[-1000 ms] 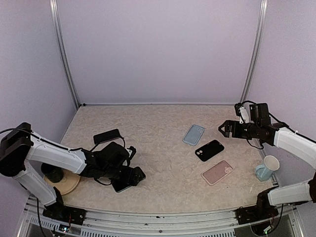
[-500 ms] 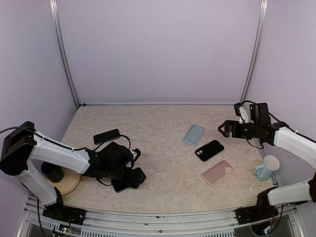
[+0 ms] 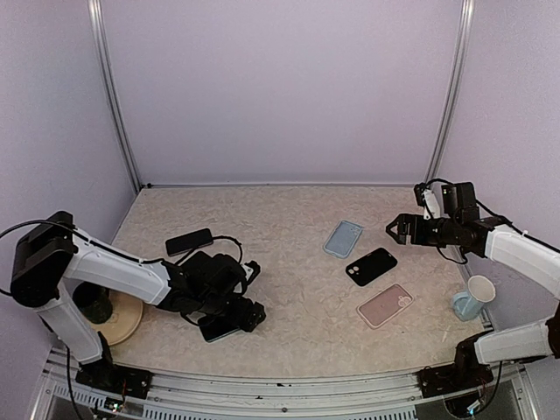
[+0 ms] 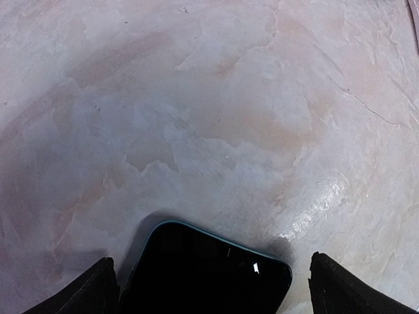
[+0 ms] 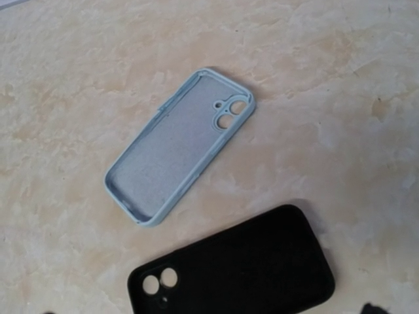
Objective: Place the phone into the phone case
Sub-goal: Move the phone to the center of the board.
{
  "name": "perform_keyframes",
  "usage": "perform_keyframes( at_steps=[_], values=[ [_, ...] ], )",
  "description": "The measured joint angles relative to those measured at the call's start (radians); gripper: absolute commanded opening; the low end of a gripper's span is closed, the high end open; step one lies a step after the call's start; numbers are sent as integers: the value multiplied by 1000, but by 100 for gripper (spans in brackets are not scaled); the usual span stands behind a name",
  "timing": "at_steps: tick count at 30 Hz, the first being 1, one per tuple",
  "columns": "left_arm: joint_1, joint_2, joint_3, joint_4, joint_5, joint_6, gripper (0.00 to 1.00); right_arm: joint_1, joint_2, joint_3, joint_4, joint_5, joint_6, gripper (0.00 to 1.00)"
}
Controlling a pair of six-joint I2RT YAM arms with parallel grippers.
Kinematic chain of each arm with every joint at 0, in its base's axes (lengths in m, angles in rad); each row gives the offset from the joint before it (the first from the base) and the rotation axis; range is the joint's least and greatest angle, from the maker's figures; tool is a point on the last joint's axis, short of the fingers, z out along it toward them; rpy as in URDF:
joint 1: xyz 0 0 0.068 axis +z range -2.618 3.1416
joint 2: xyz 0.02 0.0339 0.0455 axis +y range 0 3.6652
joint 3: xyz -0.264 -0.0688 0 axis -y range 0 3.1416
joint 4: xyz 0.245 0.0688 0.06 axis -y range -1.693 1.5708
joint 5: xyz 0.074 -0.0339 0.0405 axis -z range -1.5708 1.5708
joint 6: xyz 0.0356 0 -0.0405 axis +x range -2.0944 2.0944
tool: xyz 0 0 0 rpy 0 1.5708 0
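A dark-screened phone (image 4: pixel 206 271) with a teal edge lies flat on the table, near the front left in the top view (image 3: pixel 213 330). My left gripper (image 3: pixel 249 308) hangs low over it, open. In the left wrist view the phone's top end sits between the two black fingertips (image 4: pixel 88 291), with a gap on each side. Three empty cases lie at the right: light blue (image 5: pixel 180 154), black (image 5: pixel 242 268) and pink (image 3: pixel 385 304). My right gripper (image 3: pixel 398 229) hovers open above the blue and black cases, holding nothing.
A second black slab (image 3: pixel 190 241) lies behind the left arm. A round wooden plate (image 3: pixel 122 325) with a dark object on it sits at the front left. A pale blue mug (image 3: pixel 473 297) stands at the right edge, close to the right arm.
My left gripper has slid a little to the right and nearer over the phone. The right arm and the cases have not moved.
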Motion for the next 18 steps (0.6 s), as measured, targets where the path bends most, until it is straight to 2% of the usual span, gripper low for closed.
perform_keyframes(
  at_steps=[7, 18],
  values=[
    [-5, -10, 6, -29, -16, -7, 99, 0, 10, 5, -6, -10, 0, 100],
    [-16, -48, 57, -319, -10, 2, 99, 17, 11, 22, -14, -31, 0, 100]
  ],
)
